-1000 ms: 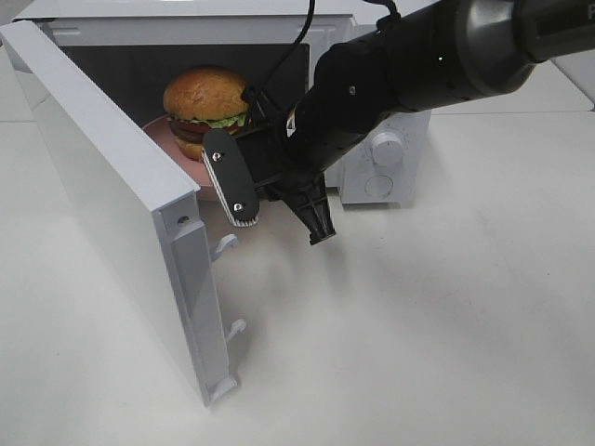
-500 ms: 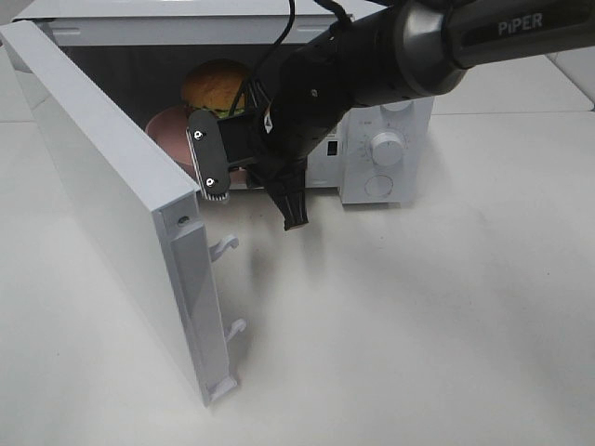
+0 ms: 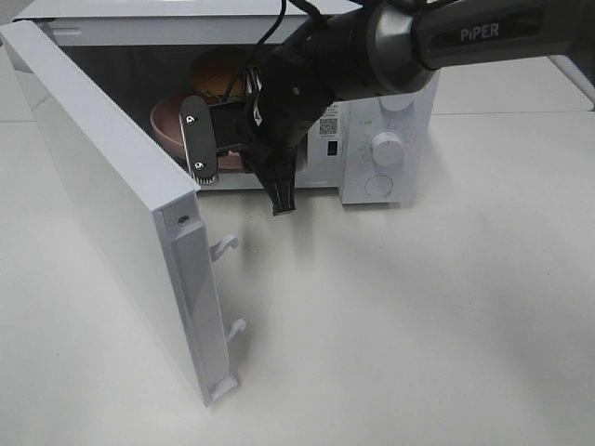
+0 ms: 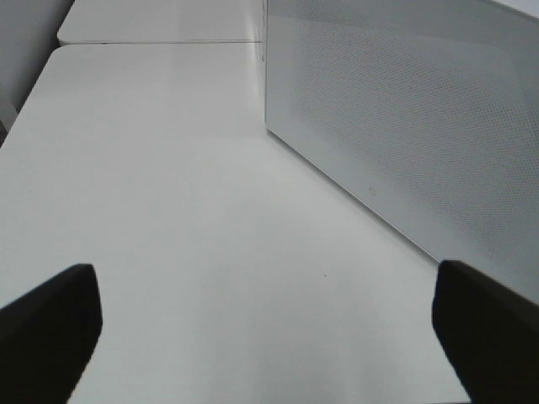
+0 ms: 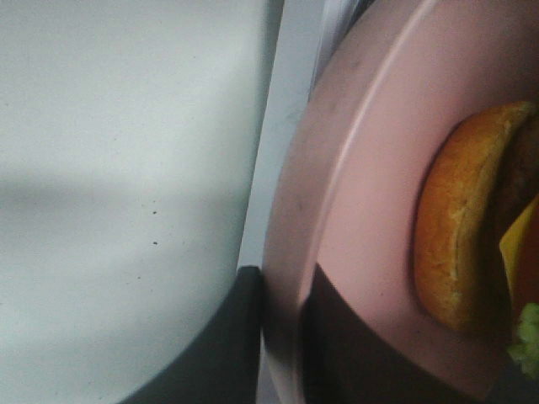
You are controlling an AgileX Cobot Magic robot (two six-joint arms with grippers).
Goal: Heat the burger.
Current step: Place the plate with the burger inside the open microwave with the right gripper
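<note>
Recorded burger (image 3: 216,72) on pink plate (image 3: 165,125), within mouth of open microwave (image 3: 386,149), just beyond right gripper (image 5: 282,353), clamped on plate rim, clear of bun. Showed golden-brown bun, yellow cheese, green lettuce frill. Showed left gripper (image 4: 269,328) spread wide above table (image 4: 168,210), beside microwave door (image 4: 404,126).

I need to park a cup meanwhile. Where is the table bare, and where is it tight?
Bare table lies in front of the microwave, right of its open door, and again on the door's outer side. Tight: the microwave's mouth, where the right hand holds the pink plate with the burger.
</note>
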